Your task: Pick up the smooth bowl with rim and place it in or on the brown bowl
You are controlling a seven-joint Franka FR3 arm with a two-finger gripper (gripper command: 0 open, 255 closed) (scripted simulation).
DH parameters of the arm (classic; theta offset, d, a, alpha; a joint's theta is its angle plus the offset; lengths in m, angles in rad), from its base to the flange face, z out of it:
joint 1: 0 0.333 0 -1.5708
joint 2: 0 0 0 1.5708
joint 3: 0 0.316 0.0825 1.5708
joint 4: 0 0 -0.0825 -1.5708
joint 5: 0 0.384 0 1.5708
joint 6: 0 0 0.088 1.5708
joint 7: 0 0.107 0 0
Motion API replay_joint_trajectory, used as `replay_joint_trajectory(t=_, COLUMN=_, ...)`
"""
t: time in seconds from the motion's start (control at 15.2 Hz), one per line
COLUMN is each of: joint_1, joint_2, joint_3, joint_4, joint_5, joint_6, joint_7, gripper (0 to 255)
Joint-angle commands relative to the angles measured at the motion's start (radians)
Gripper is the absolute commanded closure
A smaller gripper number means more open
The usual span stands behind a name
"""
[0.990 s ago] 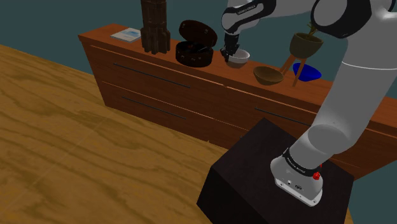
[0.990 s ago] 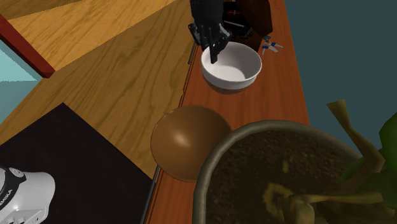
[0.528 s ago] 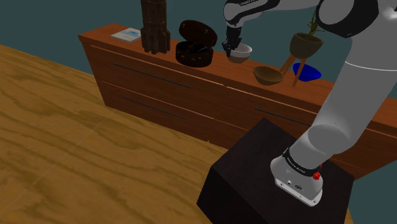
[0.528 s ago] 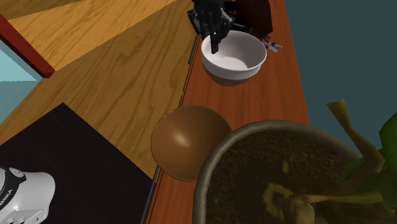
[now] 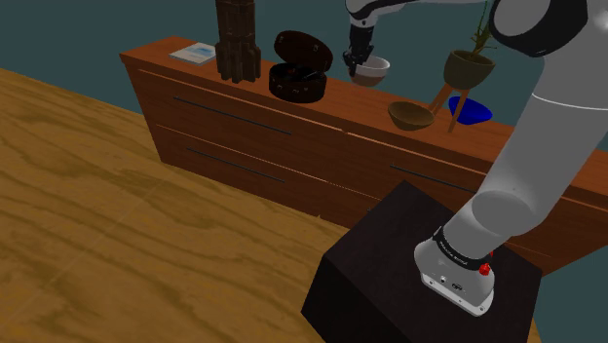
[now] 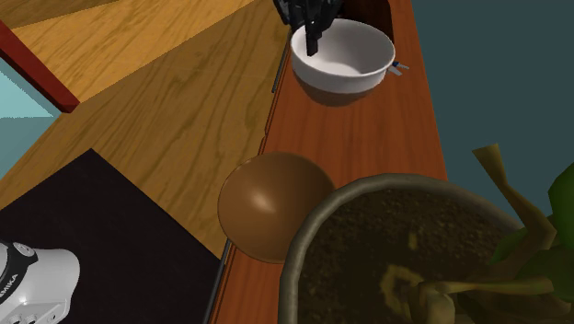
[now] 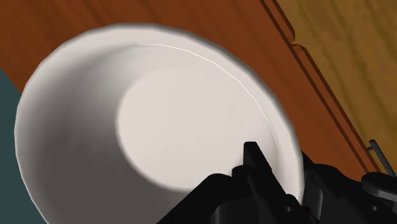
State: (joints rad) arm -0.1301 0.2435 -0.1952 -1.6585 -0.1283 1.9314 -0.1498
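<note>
The hand (image 5: 358,60) is clenched on the rim of the white bowl (image 5: 371,70), one finger (image 7: 254,160) inside the wall and the other outside it. The bowl (image 6: 338,53) hangs clear above the worktop (image 5: 331,97), roughly level, with its shadow on the wood below it in the second exterior view. Its inside (image 7: 165,121) is smooth, plain white and holds nothing; its underside looks darker.

The brown bowl (image 5: 410,115) sits on the worktop (image 6: 368,138), well apart from the white one and nearer the stand (image 5: 409,278). In the second exterior view it (image 6: 274,204) lies near the worktop's front edge, just beside the plant pot (image 6: 296,248). Nothing shows in it.

The pot is full of dark soil (image 6: 405,221), with a yellow-green plant (image 6: 510,216) growing out of it. In the shoulder view the pot (image 5: 468,66) stands raised on slim wooden legs (image 5: 452,109), and a blue dish (image 5: 475,110) lies just behind them.

Towards the shoulder view's left of the held bowl stands a dark round box (image 5: 295,82) with its lid tipped open; what is inside I cannot tell. Farther along are a tall dark brown object (image 5: 237,39) and a flat pale book (image 5: 193,52) near the worktop's end.
</note>
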Motion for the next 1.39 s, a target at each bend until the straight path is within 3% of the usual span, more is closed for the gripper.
replay_joint_trajectory(t=0.0, joint_1=0.0, joint_2=-0.002, joint_3=0.0, joint_4=0.024, joint_5=0.001, joint_6=-0.025, joint_7=-0.004, gripper=255)
replay_joint_trajectory(t=0.26, joint_1=0.0, joint_2=-0.006, joint_3=-0.001, joint_4=0.066, joint_5=0.002, joint_6=-0.072, joint_7=-0.01, gripper=255)
replay_joint_trajectory(t=0.73, joint_1=-0.026, joint_2=-0.264, joint_3=-0.032, joint_4=-0.249, joint_5=-0.052, joint_6=-0.003, joint_7=-0.048, gripper=255)
replay_joint_trajectory(t=1.32, joint_1=-0.086, joint_2=-0.568, joint_3=-0.082, joint_4=-0.543, joint_5=-0.136, joint_6=0.01, joint_7=-0.117, gripper=255)
